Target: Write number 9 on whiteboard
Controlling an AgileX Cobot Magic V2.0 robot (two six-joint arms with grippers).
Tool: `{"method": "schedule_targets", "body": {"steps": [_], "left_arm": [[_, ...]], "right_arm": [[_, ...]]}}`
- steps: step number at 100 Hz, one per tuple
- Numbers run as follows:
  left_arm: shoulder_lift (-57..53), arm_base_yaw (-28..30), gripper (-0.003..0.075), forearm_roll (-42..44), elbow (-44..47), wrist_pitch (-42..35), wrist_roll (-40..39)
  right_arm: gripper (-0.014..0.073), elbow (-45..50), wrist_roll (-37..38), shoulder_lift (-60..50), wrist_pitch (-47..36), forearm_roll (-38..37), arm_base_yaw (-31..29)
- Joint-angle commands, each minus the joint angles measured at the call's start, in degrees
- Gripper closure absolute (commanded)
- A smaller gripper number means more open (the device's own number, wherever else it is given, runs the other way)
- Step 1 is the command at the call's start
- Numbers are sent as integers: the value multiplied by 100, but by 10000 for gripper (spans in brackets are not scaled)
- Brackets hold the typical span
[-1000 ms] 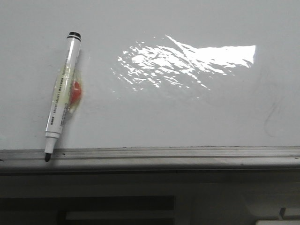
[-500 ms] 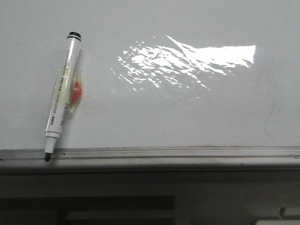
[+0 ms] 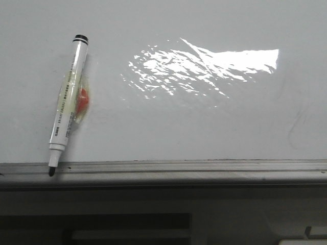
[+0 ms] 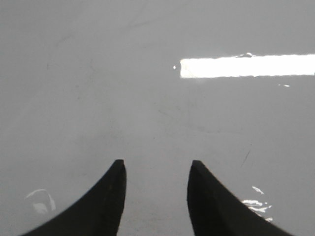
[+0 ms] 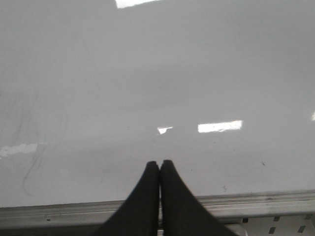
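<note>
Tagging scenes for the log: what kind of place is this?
Likely a lab or office test bench: a glossy whiteboard lying flat with a metal edge strip, and an uncapped marker on it. Nothing else identifies the room.

front: looks forward over whiteboard (image 3: pixel 204 122) | wrists: close above it | shared: board surface
</note>
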Motion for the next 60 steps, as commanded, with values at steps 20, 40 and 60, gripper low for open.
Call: {"method": "schedule_targets", "body": {"steps": [20,40,60], "left_arm": [[405,-136,372,-173,44,-1091,-13],[755,-1047,372,-277,44,-1342,-13],[1229,-2309,372,-277,44,-1734,-13]], "right_arm": [[655,-112,-46,130,-401,49,7],[655,-112,-46,130,-401,49,7],[655,-112,-46,130,-471,49,20]]}}
